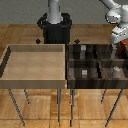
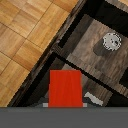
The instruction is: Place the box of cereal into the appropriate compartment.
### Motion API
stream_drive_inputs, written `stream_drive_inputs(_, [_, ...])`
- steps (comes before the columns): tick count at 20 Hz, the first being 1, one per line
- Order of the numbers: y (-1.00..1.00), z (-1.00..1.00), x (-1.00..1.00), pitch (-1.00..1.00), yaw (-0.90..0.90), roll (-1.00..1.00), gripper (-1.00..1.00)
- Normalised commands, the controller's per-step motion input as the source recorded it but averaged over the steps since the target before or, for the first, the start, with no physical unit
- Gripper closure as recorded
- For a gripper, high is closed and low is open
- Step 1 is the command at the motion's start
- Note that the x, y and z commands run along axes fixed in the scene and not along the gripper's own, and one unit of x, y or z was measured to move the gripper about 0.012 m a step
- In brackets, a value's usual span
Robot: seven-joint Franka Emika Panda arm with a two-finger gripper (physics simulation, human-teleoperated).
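Observation:
The box of cereal (image 2: 65, 89) is a flat red rectangle hanging in my gripper (image 2: 65, 103), whose grey fingers show only as slivers on either side of it. In the exterior view the gripper (image 1: 121, 43) hovers over the far corner of the dark compartment bin (image 1: 69, 64) at the exterior view's right. A bit of the red box (image 1: 123, 47) peeks out beneath it. The wrist view shows the box above the bin's outer wall and a dark divider, with wooden floor beyond the wall.
A light wooden tray (image 1: 35, 80) stands at the exterior view's left, next to the bin. Small grey blocks (image 1: 84, 73) sit in some compartments, and a round pale object (image 2: 112, 41) lies in one. Both containers stand on thin legs.

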Motion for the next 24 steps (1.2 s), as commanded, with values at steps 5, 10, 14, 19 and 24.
stream_drive_inputs(5, [0.0, -0.8, 0.0, 0.0, 0.0, 0.0, 1.0])
stream_drive_inputs(10, [0.0, -0.4, 0.0, 0.0, 0.0, 0.0, -1.0])
stream_drive_inputs(14, [0.0, 0.0, 0.0, 0.0, 0.0, 0.0, -1.0])
stream_drive_inputs(19, [0.0, 0.0, 0.0, 0.0, 0.0, 0.0, -1.0])
stream_drive_inputs(24, [0.0, 0.0, 0.0, 0.0, 0.0, 0.0, -1.0])
